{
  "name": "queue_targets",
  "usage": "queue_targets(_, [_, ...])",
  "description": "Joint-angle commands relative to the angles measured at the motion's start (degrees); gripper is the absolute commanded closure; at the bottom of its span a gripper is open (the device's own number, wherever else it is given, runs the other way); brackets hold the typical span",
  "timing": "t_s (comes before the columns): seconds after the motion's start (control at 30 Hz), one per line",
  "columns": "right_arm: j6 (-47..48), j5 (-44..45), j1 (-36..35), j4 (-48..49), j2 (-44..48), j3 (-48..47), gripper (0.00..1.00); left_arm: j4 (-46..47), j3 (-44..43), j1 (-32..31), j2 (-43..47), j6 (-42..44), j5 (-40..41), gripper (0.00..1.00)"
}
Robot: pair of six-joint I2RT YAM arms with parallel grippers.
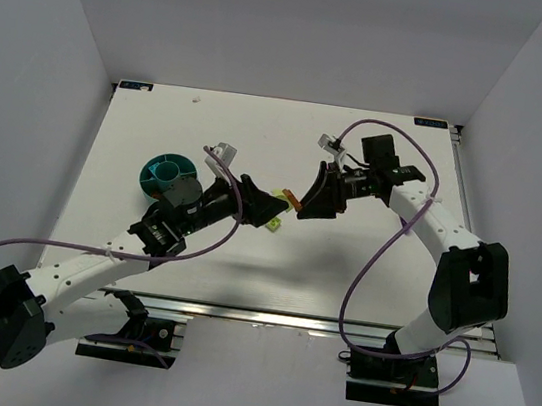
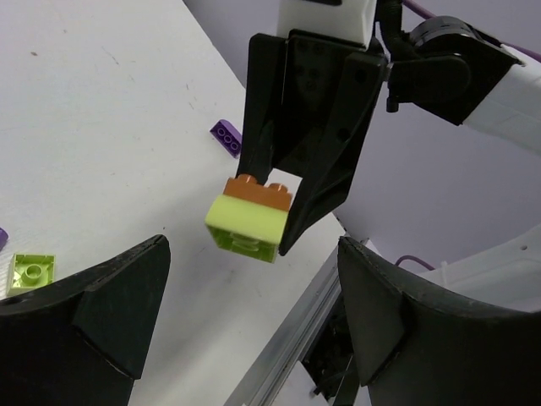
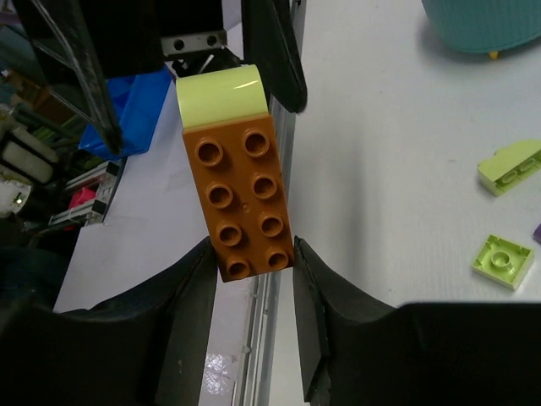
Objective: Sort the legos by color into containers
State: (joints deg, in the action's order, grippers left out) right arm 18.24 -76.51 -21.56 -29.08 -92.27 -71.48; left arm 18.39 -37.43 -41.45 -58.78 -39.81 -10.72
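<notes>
While the right hand (image 3: 252, 254) is clamped on the long sides of an orange brick (image 3: 243, 207), a lime block (image 3: 221, 97) sits joined at that brick's far end. Both are held in the air above the desk (image 1: 162, 117).

- Long axis of the orange brick runs out along the right fingers, toward the left hand (image 1: 270, 211).
- Left hand: fingers spread wide, nothing between them. Lime block lies straight ahead of it, just short of the gap, not touching.
- Left hand is nearer to the lime end, and to the teal bowl (image 1: 150, 168) beside its wrist.
- Judgement: the next move hinges on closing the left fingers across the lime block and pulling along that axis to split the pair.
- Orange brick: eight round studs, glossy hard plastic.
- Lime block: smooth rounded face, hollow underside.
- How the two lock together I cannot tell.
- A purple brick (image 2: 226, 138) and a loose lime brick (image 2: 30, 272) lie flat on the matte white desk.
</notes>
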Motion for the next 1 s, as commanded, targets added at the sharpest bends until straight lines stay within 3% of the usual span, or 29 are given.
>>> queue_targets(0.0, [-9.5, -3.4, -0.5, 9.2, 2.7, 0.5, 1.0, 1.3, -0.4, -0.3, -0.2, 1.1, -0.8, 0.11])
queue_targets(0.1, [-11.8, -3.8, -0.9, 11.4, 3.3, 0.9, 1.0, 1.7, -0.5, -0.3, -0.5, 0.9, -0.7, 0.13])
queue_targets(0.3, [-12.8, -4.3, -1.6, 12.6, 3.8, 1.6, 1.0, 3.0, -1.2, -0.3, -1.6, -0.1, -1.2, 0.28])
queue_targets(0.53, [-12.9, -4.6, -2.5, 12.6, 4.0, 1.8, 1.0, 6.1, -1.1, -0.3, -1.2, -0.8, -1.8, 0.35])
queue_targets(0.67, [-13.8, -4.4, -2.6, 13.5, 4.0, 1.9, 1.0, 6.3, -1.2, -0.3, -1.0, -0.9, -2.5, 0.64])
queue_targets(0.7, [-14.2, -4.2, -2.6, 14.0, 3.9, 2.0, 1.0, 6.0, -1.2, -0.3, -0.5, -0.8, -2.5, 0.78])
queue_targets(0.8, [-15.1, -3.8, -2.5, 15.4, 3.6, 1.7, 1.0, 3.6, -1.0, -0.3, 1.6, 0.1, -0.9, 0.97])
queue_targets(0.97, [-13.4, -2.0, -2.3, 15.5, 2.2, 0.5, 1.0, -7.2, -2.1, -0.1, 7.4, 4.1, 6.1, 1.0])
